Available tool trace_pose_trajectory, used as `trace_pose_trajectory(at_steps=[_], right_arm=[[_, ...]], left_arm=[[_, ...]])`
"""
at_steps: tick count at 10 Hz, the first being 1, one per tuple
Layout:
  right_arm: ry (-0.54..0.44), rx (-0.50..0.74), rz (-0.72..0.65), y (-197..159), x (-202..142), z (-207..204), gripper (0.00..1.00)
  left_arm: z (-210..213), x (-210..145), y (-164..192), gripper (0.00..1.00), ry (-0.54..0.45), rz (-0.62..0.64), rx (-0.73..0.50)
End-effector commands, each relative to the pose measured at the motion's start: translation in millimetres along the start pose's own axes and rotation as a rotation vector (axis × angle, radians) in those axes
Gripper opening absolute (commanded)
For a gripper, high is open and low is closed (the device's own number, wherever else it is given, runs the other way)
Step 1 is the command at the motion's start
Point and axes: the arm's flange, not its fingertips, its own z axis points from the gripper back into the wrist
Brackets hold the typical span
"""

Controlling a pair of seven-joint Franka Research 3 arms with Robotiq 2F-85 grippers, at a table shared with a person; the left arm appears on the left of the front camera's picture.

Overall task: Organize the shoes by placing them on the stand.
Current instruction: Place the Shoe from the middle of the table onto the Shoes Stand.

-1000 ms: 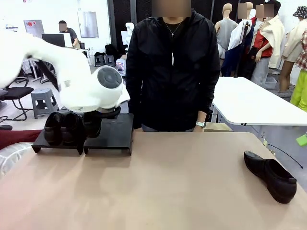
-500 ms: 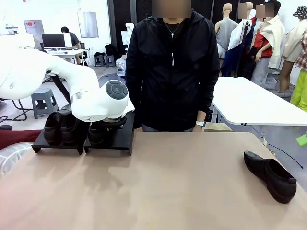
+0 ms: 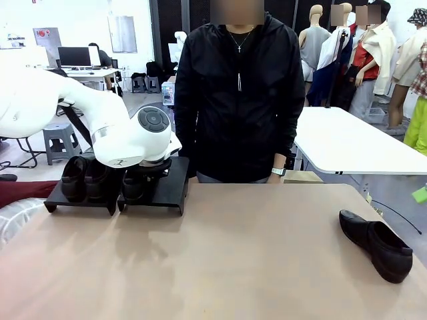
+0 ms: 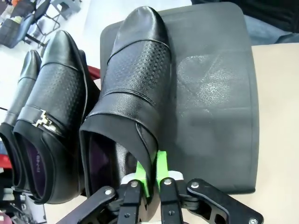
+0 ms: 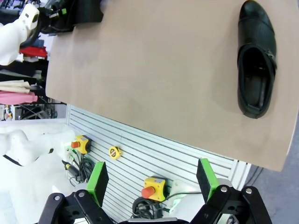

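My left gripper is shut on the heel-side rim of a glossy black shoe. That shoe lies toe-away on the left half of the stand's right section. Two more black shoes sit side by side on the left section. In the front view my left arm's wrist hangs over the right section and hides most of the held shoe. The fourth shoe lies on the table near its right edge, also below my open right gripper as a shoe far off.
A person in a black jacket stands at the table's far side, right behind the stand, hands down. The tan table stretches bare between the stand and the lone shoe. A white table stands behind at the right.
My left arm has come down, carrying the held shoe onto the right section. The lone shoe and the person stay put.
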Motion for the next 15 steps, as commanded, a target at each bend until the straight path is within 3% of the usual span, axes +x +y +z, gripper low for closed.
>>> trace_pose_trajectory(at_steps=[1,6,9,10,11,13,15], right_arm=[[-0.001,0.014,0.025,-1.9,-0.3,1.6,1.0],[-0.001,0.014,0.025,-1.9,-0.3,1.6,1.0],[-0.001,0.014,0.025,-1.9,-0.3,1.6,1.0],[-0.001,0.014,0.025,-1.9,-0.3,1.6,1.0],[-0.001,0.014,0.025,-1.9,-0.3,1.6,1.0],[-0.001,0.014,0.025,-1.9,-0.3,1.6,1.0],[-0.001,0.014,0.025,-1.9,-0.3,1.6,1.0]], left_arm=[[3.4,0.8,2.2,1.0,0.016,-0.006,-0.017],[27.7,1.9,19.0,1.0,0.024,0.042,-0.058],[91.8,-2.5,45.5,1.0,0.062,0.002,-0.177],[118.2,-9.9,58.1,1.0,0.111,-0.026,-0.245],[147.8,-20.3,75.8,1.0,0.191,-0.132,-0.352],[189.6,-28.6,121.7,1.0,0.192,-0.336,-0.54],[214.8,-42.1,172.4,1.0,0.338,-0.327,-0.831]])
